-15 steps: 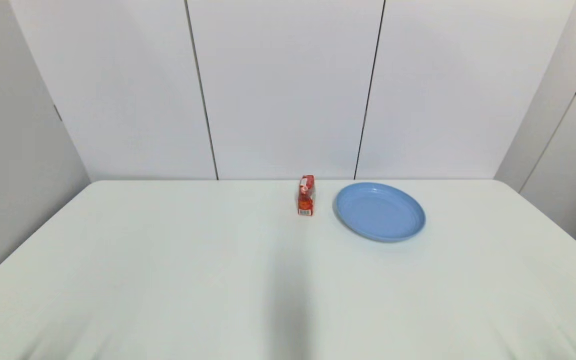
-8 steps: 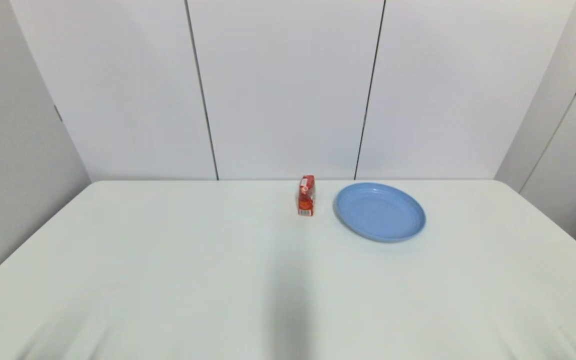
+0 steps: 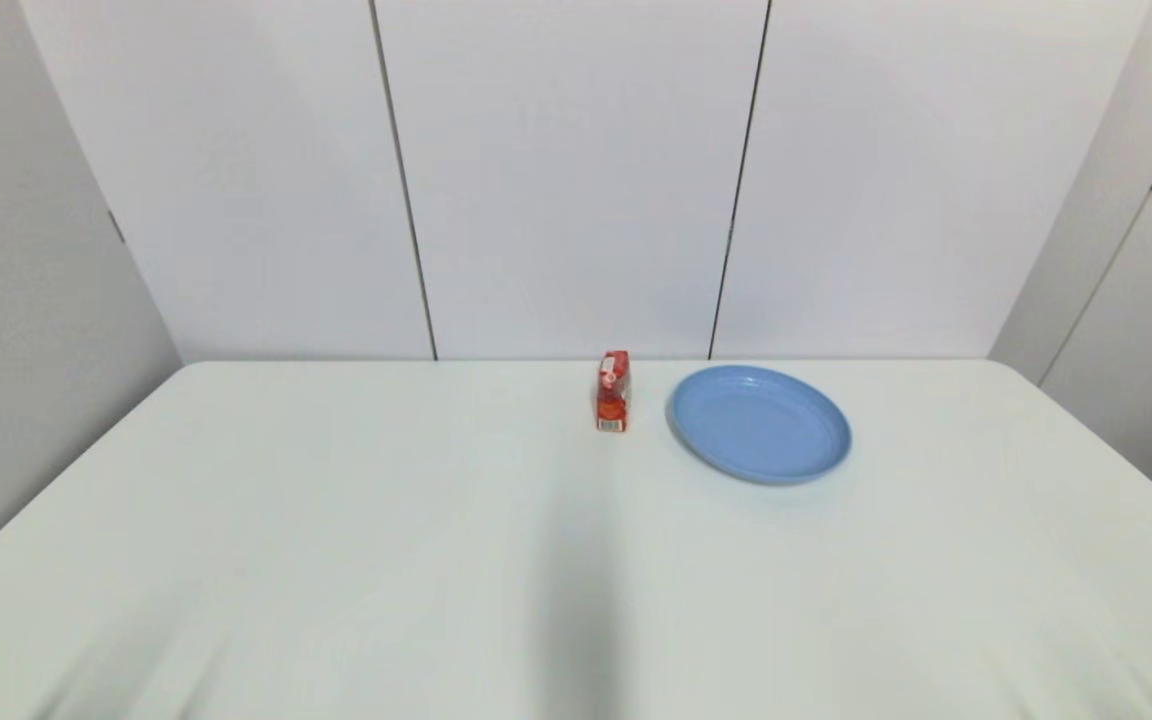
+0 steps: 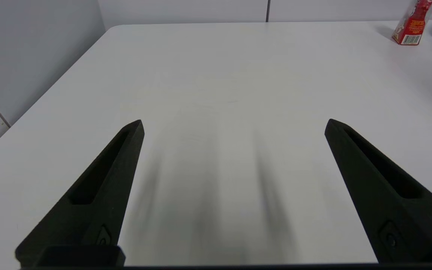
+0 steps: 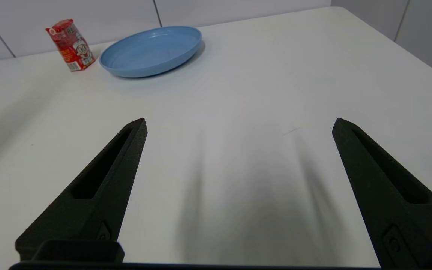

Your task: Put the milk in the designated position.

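Observation:
The milk, a small red carton with white and orange print, stands upright near the table's far edge, just left of a blue plate and apart from it. The right wrist view shows the milk beside the plate, both far ahead of my right gripper, which is open and holds nothing. My left gripper is open too, low over bare table, with the milk far off. Neither arm shows in the head view.
The white table ends at a white panelled wall right behind the carton and plate. Grey side walls stand at both sides. Bare table surface stretches between both grippers and the carton.

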You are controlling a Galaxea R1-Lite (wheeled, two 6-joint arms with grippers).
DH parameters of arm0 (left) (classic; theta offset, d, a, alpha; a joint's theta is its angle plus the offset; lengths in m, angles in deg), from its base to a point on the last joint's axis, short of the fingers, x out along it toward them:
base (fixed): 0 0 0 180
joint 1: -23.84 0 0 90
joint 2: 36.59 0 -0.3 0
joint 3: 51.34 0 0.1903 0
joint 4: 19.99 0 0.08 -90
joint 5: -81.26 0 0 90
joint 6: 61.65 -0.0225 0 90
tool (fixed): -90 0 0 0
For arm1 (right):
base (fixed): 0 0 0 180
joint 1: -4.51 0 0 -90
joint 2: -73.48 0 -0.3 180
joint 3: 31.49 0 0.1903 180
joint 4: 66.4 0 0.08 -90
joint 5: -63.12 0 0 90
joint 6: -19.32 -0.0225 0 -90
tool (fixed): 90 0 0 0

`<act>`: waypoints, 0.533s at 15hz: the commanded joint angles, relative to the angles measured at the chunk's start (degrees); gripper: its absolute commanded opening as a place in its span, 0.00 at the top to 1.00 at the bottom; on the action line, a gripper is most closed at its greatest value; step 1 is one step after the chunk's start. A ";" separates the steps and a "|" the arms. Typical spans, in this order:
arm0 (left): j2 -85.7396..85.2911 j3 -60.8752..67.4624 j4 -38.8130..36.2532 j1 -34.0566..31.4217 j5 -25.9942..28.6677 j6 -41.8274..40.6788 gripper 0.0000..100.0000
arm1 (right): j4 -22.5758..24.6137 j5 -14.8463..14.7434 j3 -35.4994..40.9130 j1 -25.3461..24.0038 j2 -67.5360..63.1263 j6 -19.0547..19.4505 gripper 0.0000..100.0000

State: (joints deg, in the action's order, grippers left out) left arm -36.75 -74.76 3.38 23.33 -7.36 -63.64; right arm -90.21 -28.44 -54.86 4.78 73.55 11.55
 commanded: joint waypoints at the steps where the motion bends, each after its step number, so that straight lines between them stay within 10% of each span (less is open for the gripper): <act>1: 0.07 -0.04 0.00 -0.02 0.03 -0.02 0.00 | 0.00 -0.02 0.00 0.00 -0.07 -0.14 0.00; 8: 0.07 0.05 0.00 -0.02 0.03 -0.02 0.00 | 0.00 -0.46 0.00 0.00 -0.07 -0.14 0.00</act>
State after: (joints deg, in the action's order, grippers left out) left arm -36.75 -74.76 3.38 23.33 -7.34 -63.66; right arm -90.21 -28.63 -54.86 4.78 73.55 11.52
